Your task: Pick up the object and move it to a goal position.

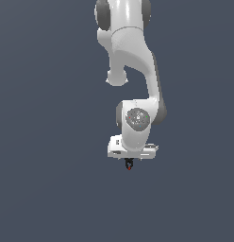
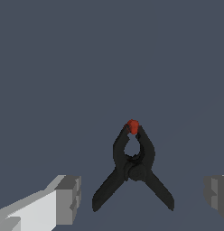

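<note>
The object (image 2: pixel 133 168) is a small black Y-shaped clamp with two splayed prongs and a red tip, lying on the dark grey floor. In the wrist view it sits between my two fingers, touching neither. One grey fingertip (image 2: pixel 68 198) stands well off one prong, and the other fingertip (image 2: pixel 217 195) is far off the other prong. My gripper (image 2: pixel 142 198) is open wide. In the exterior view the object (image 1: pixel 129 164) peeks out just beneath the white hand of the gripper (image 1: pixel 129 159), which hides most of it.
The white arm (image 1: pixel 133 56) comes down from the top of the exterior view. A plain dark grey floor (image 1: pixel 53 189) lies all around, with no other objects in sight.
</note>
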{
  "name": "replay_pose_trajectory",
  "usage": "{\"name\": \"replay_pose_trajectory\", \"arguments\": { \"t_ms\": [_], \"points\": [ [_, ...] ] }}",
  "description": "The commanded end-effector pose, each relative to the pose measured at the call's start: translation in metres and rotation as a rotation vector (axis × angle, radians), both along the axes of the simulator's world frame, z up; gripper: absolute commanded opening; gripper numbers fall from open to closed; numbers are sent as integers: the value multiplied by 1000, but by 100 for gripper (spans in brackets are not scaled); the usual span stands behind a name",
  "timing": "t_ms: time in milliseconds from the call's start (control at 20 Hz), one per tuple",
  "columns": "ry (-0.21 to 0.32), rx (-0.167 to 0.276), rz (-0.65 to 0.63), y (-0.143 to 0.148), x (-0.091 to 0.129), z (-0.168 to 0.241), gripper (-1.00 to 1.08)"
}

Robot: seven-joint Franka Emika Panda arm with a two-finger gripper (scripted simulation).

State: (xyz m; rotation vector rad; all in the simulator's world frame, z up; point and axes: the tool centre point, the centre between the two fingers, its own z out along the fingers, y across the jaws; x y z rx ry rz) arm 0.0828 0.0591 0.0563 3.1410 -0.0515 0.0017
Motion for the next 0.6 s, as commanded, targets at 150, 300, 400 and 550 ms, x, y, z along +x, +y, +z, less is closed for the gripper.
{"name": "replay_pose_trajectory", "arguments": {
  "t_ms": [150,300,400,550],
  "points": [
    [1,0,-1,0,-1,-28,100],
    [1,0,-1,0,-1,-39,100],
    [1,0,-1,0,-1,-43,100],
    [1,0,-1,0,0,-43,100]
  ]
}}
